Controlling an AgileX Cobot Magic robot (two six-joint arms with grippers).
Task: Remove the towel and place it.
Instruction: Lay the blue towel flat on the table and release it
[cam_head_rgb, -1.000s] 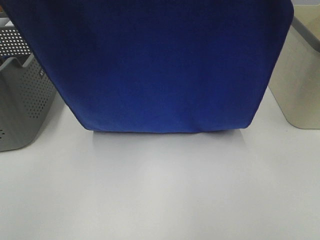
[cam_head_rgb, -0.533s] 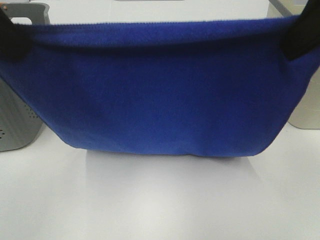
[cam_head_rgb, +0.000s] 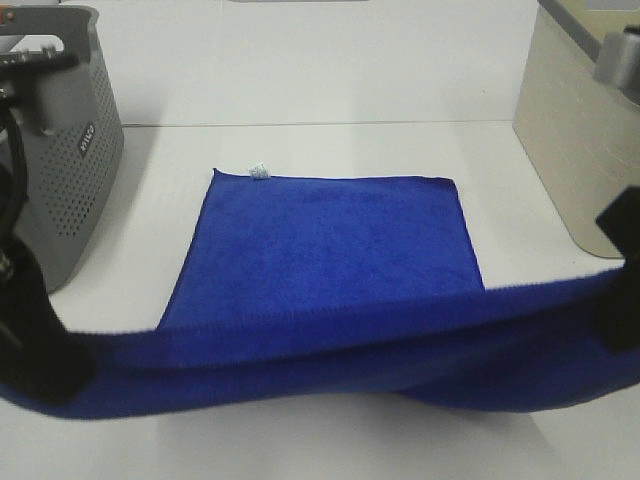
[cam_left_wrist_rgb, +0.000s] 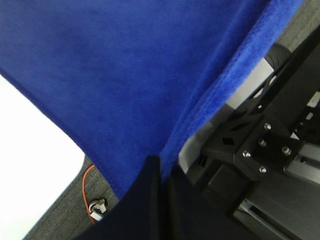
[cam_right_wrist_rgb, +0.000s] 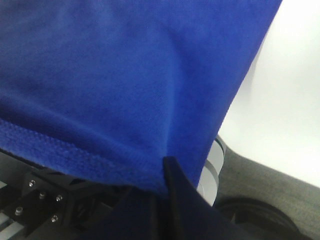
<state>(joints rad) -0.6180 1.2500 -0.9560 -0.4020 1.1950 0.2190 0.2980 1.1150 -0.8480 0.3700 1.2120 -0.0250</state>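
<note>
Lying half-flat on table (cam_head_rgb: 330, 145), plush royal-blue towel (cam_head_rgb: 330, 250), whitish corner tag (cam_head_rgb: 258, 171), left pincer (cam_left_wrist_rgb: 159, 164) and right pincer (cam_right_wrist_rgb: 164, 166) clamping raised edge

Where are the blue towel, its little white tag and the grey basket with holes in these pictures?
towel (cam_head_rgb: 330, 250): high outside view, middle of its flat spread part.
tag (cam_head_rgb: 258, 171): high outside view, on the tag itself at the towel's far corner.
grey basket (cam_head_rgb: 80, 195): high outside view, its perforated side wall.

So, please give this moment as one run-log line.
towel: far part flat on table, near edge raised | left gripper: shut on towel | right gripper: shut on towel | step: not yet released
</note>
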